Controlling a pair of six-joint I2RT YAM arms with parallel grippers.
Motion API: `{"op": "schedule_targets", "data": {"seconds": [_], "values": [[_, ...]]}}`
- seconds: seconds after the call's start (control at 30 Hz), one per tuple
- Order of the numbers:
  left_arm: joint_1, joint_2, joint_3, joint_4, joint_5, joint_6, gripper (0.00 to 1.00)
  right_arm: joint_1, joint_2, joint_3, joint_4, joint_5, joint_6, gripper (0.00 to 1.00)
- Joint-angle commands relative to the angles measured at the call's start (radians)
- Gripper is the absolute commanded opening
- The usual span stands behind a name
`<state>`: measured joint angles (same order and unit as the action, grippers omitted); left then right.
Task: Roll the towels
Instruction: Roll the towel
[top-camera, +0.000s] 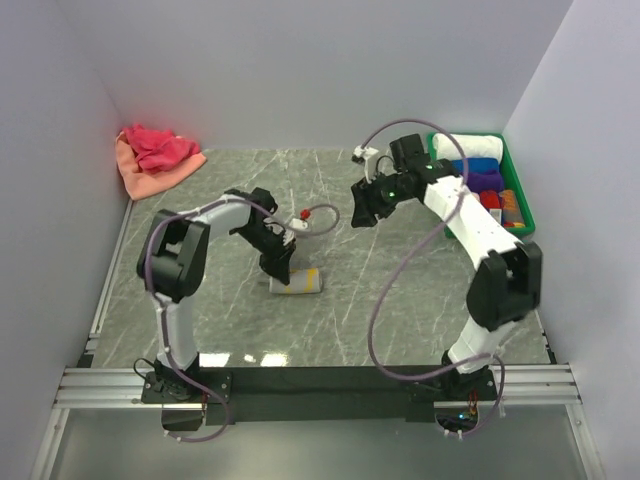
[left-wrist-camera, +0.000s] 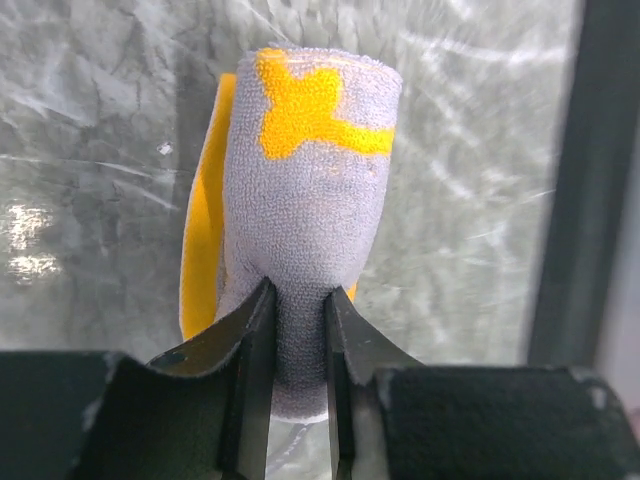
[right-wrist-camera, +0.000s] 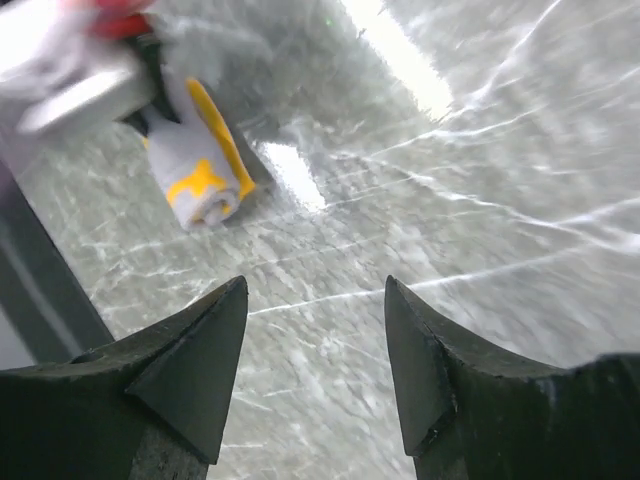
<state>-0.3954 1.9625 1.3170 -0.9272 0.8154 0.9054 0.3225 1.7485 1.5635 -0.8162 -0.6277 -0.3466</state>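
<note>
Between the left jaws — rolled towel (left-wrist-camera: 300, 225), pinched.

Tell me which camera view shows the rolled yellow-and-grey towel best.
Left wrist view: the rolled towel fills the frame, sharp, its near end pinched in the left gripper. The right wrist view shows it small and blurred at upper left, lying on the table. The top view shows it tiny, partly under that gripper.
</note>
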Motion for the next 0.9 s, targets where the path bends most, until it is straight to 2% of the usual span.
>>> {"op": "schedule_targets", "data": {"seconds": [0.0, 0.17, 0.27, 0.3, 0.4, 0.6, 0.63, 0.67, 0.87], "values": [[0.023, 0.202, 0.074, -0.228, -0.003, 0.0, 0.01, 0.023, -0.116, -0.046, 0.031, 0.066, 0.017, 0.63], [0.052, 0.349, 0.207, -0.34, 0.044, 0.012, 0.01, 0.056, -0.23, -0.101, 0.012, 0.028, 0.011, 0.61], [0.058, 0.401, 0.244, -0.357, 0.041, 0.009, 0.01, 0.188, -0.253, -0.128, -0.003, 0.15, -0.041, 0.59], [0.058, 0.41, 0.252, -0.36, 0.039, 0.007, 0.01, 0.296, -0.254, -0.132, -0.008, 0.239, -0.049, 0.58], [0.063, 0.444, 0.274, -0.374, 0.044, -0.002, 0.01, 0.476, -0.265, -0.17, 0.059, 0.42, -0.051, 0.58], [0.081, 0.476, 0.286, -0.39, 0.062, 0.003, 0.01, 0.648, -0.158, -0.241, 0.239, 0.586, -0.072, 0.67], [0.084, 0.48, 0.287, -0.391, 0.062, 0.004, 0.01, 0.679, -0.121, -0.259, 0.264, 0.605, -0.086, 0.7], [0.086, 0.481, 0.287, -0.392, 0.061, 0.006, 0.01, 0.694, -0.101, -0.269, 0.29, 0.615, -0.097, 0.83], [0.092, 0.486, 0.281, -0.403, 0.06, 0.027, 0.01, 0.722, 0.019, -0.315, 0.428, 0.596, -0.178, 0.85]]}}
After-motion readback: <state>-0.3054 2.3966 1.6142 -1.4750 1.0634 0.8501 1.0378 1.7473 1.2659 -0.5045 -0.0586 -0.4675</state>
